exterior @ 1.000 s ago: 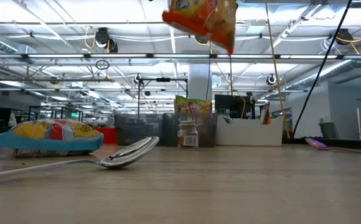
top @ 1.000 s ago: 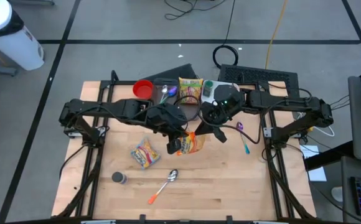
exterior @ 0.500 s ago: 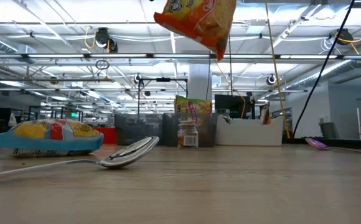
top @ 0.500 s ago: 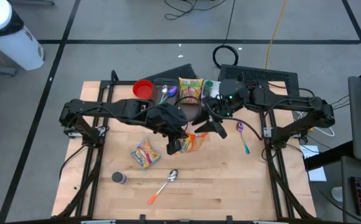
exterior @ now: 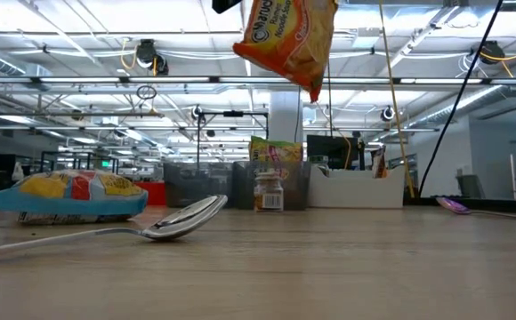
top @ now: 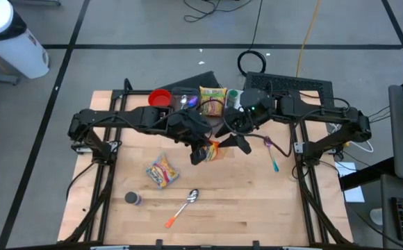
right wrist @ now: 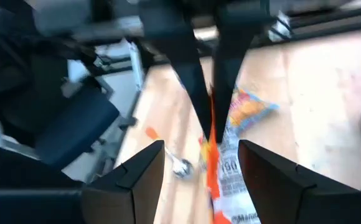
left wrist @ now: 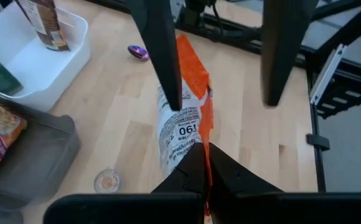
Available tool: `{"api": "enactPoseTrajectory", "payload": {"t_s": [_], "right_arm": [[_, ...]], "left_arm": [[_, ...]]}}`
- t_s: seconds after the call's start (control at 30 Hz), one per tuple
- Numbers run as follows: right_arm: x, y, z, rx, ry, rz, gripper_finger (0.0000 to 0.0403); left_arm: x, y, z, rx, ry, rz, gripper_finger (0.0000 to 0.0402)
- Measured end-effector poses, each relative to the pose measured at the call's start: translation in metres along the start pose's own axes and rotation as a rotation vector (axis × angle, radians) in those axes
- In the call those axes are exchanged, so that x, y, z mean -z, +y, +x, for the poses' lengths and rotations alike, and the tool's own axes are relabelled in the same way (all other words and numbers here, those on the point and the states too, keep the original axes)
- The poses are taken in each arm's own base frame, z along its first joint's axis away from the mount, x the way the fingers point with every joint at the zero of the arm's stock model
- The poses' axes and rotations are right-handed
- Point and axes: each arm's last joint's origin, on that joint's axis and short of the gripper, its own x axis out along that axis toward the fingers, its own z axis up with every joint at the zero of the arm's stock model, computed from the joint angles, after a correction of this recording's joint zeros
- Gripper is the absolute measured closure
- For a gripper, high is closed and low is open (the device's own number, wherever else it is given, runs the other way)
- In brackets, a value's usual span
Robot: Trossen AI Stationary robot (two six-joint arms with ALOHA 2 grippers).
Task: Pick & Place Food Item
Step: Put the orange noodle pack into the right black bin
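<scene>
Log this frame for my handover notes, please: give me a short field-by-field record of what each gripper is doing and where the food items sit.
held item: orange noodle packet, hanging in the air above the table
left gripper: shut on the orange noodle packet's edge
right gripper: open, fingers either side of the packet, not gripping
yellow snack bag: lying flat on the wooden table, left of centre
spoon: on the table, orange handle, near the front
small jar: standing at front left
red bowl: at the back edge
</scene>
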Motion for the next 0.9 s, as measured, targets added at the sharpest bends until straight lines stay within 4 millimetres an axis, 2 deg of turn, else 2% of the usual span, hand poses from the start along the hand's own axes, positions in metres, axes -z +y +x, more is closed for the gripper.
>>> {"api": "enactPoseTrajectory", "payload": {"t_s": [0.1, 0.4, 0.63, 0.9], "right_arm": [[0.002, -0.001, 0.001, 0.025, 0.018, -0.008, 0.0205], [0.006, -0.017, 0.02, 0.084, 0.058, 0.0, 0.0204], [0.006, -0.023, 0.016, 0.105, 0.061, 0.003, 0.021], [0.007, -0.028, 0.009, 0.052, 0.075, 0.046, 0.0229]], "left_arm": [[-0.003, 0.001, 0.0, 0.003, -0.028, 0.0, 0.0401], [-0.006, 0.002, 0.0, 0.007, -0.049, 0.01, 0.0401], [-0.002, 0.003, 0.0, -0.004, -0.012, 0.008, 0.0401], [-0.001, 0.003, 0.0, 0.004, 0.001, 0.009, 0.0401]]}}
